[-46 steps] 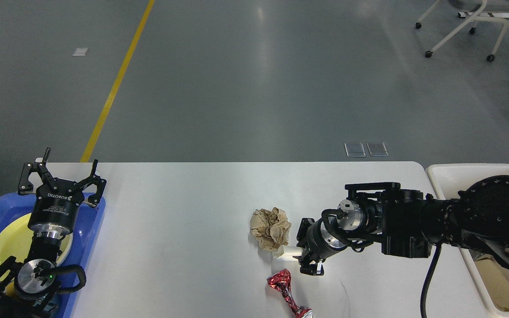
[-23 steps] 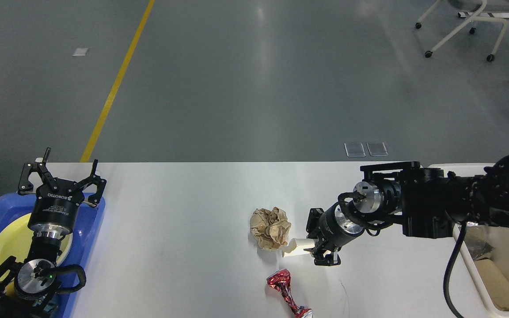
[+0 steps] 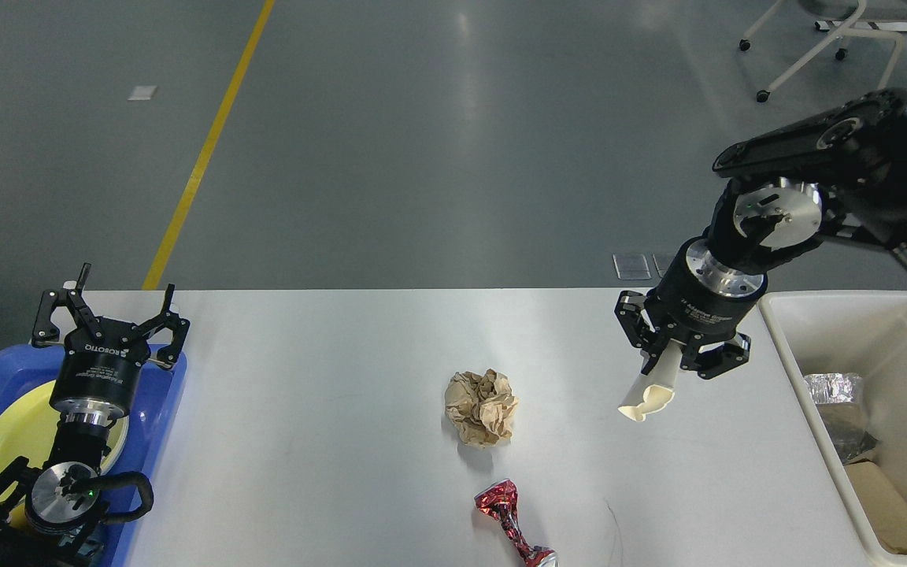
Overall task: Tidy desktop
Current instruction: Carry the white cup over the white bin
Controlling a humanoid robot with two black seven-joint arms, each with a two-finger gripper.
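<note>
The table (image 3: 327, 441) lies bare between the tray (image 3: 162, 441) and the paper ball (image 3: 482, 407). A crushed red can (image 3: 510, 521) sits near the ball at the front edge. Right pincer (image 3: 678, 364) hangs beside the bin (image 3: 784, 346).

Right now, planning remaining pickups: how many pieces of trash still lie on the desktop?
2: crumpled brown paper mid-desktop; crushed red can at the near edge. A white cup is in the right gripper.

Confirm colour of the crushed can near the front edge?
Red and silver can, head view.
</note>
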